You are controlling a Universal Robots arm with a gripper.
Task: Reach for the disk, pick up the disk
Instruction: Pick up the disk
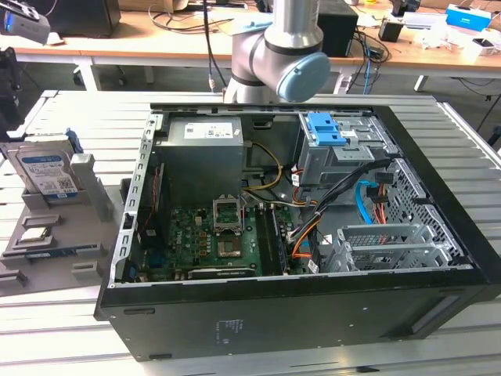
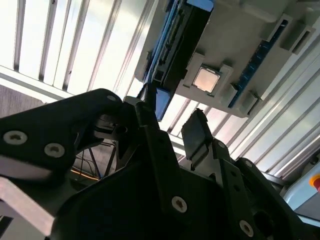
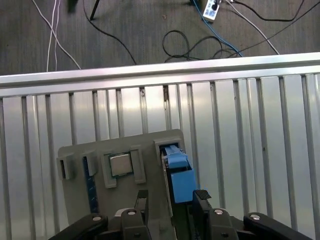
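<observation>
First wrist view shows me the black gripper (image 3: 171, 204) spread open, the blue-railed silver metal disk (image 3: 181, 180) edge-up beyond it, long axis along the finger gap.

Electronics lab — opened PC case (image 1: 313, 305), cable-strewn wooden benches (image 1: 141, 41).

On your bench (image 1: 63, 337), the computer case (image 1: 313, 313) lies on its side in the middle, with the arm (image 1: 274, 55) behind it. At the exterior view's left, just beside the case, sits the holder (image 1: 86, 258). The disk (image 1: 48, 174) stands on edge in the holder's rear slot, and the chip (image 1: 35, 233) lies flat in a pocket in front of it. In the first wrist view, the jaws stand spread apart over the holder, one on each side of the disk.
</observation>
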